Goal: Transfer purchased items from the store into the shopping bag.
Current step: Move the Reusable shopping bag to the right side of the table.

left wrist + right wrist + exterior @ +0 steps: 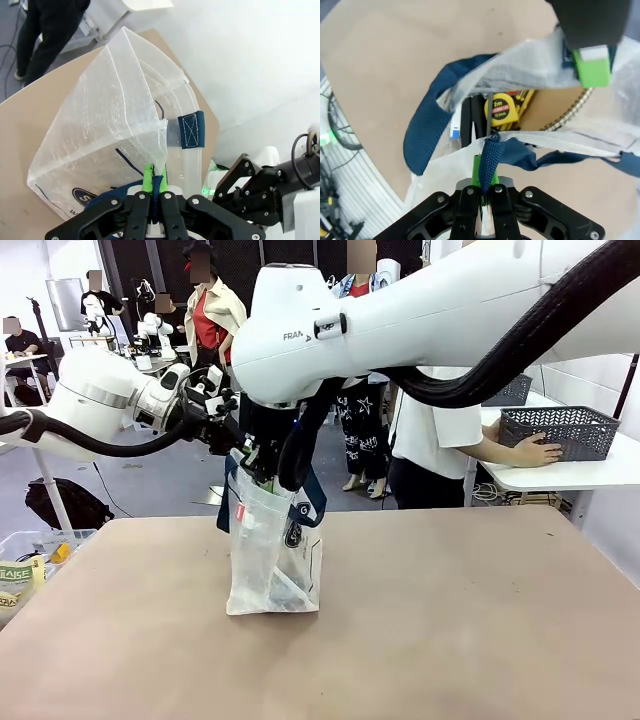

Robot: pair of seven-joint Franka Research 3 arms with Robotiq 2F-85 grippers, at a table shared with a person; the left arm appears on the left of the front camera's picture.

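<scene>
So both arms have the shopping bag (268,560) pinched at the top while its bottom sits on the table (450,630), left of middle. Left gripper (154,186) is clamped tight on the bag's rim with a bit of navy handle (192,130) webbing between the green pads. Right gripper (487,165) is squeezed shut on the other handle strap, pulling the mouth apart. Looking down inside there's a yellow tape measure (501,108). Person's hand (535,451) rests by a grey basket (562,430), far right.
</scene>
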